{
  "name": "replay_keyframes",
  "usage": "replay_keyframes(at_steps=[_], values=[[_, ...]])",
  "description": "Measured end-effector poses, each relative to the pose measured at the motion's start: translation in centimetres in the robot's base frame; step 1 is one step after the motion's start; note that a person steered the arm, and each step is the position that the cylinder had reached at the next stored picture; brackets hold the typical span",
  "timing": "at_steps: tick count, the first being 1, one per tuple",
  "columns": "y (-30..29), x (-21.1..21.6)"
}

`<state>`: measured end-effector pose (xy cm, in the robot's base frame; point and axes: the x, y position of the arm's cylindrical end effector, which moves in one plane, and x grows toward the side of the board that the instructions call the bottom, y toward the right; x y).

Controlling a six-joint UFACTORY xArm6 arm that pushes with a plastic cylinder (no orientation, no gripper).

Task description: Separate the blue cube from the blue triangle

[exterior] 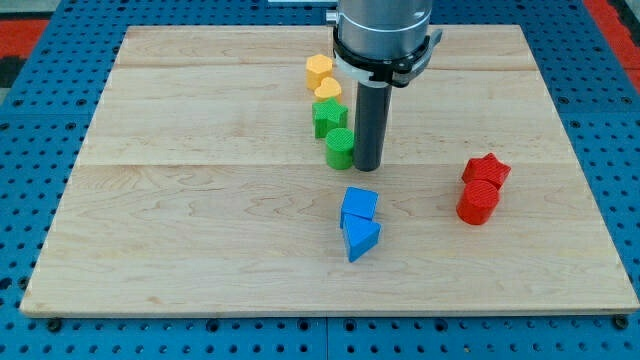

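The blue cube (pixel 359 204) sits just below the board's middle. The blue triangle (pixel 362 238) lies right below it and touches it. My tip (pixel 366 165) rests on the board just above the blue cube, a short gap away, and right beside the green cylinder (pixel 339 148), on that cylinder's right side.
A column of blocks runs up from the tip's left: green cylinder, green star-like block (pixel 328 117), yellow heart (pixel 328 92), yellow hexagon (pixel 319 70). A red star (pixel 486 170) and red cylinder (pixel 478 203) sit at the view's right. The wooden board (pixel 180 220) lies on a blue pegboard.
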<state>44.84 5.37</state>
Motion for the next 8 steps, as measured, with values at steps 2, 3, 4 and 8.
replay_keyframes(at_steps=[2, 3, 4, 8], values=[[5.0, 8.7], [-0.7, 9.1], [-4.1, 7.8], [-7.2, 7.7]])
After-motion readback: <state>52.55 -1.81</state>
